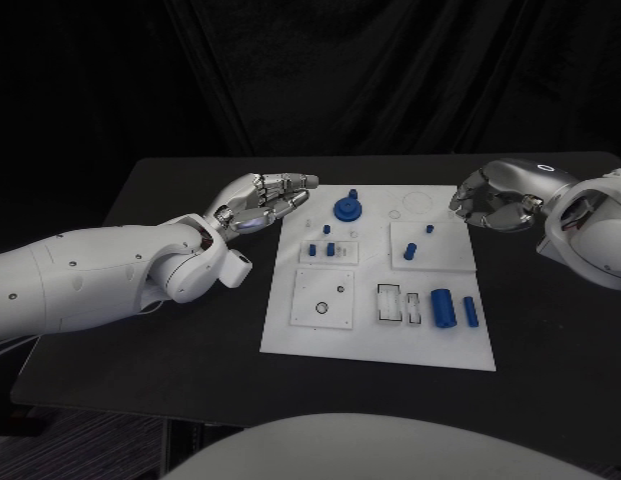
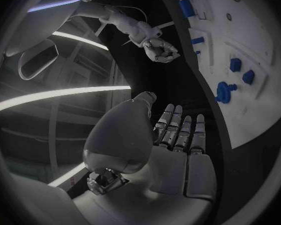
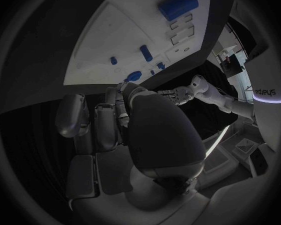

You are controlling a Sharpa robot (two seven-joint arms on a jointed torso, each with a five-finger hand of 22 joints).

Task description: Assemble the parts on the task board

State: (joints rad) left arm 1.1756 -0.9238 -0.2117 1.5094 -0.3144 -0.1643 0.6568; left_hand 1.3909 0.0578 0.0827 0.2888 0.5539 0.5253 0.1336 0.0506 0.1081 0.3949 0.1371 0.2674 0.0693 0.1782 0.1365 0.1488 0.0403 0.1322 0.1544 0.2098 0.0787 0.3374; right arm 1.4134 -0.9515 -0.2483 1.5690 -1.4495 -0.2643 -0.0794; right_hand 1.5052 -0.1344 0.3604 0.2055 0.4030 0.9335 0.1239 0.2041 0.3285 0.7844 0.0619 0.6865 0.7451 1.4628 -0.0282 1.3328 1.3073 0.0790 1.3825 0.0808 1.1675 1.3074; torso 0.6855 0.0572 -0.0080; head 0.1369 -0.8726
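Looks like a robot lab or test cell: I'm at a matte black table [image 1: 180, 190] hung round with a black cloth backdrop [image 1: 325, 70], and bright ceiling strip lights [image 2: 59, 97] and bare industrial fittings show beyond my wrists.

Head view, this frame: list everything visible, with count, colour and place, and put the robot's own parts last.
table: one, black, under everything.
task board: one, white, mid-table.
round knobbed part: one, blue, board's far edge.
small parts: several, blue, in the board's middle blocks.
cylinders: two, blue, lying on the board's near right.
left hand: silver, fingers apart, holding nothing, beside the board's far left corner.
right hand: silver, fingers curled in, at the board's far right corner.
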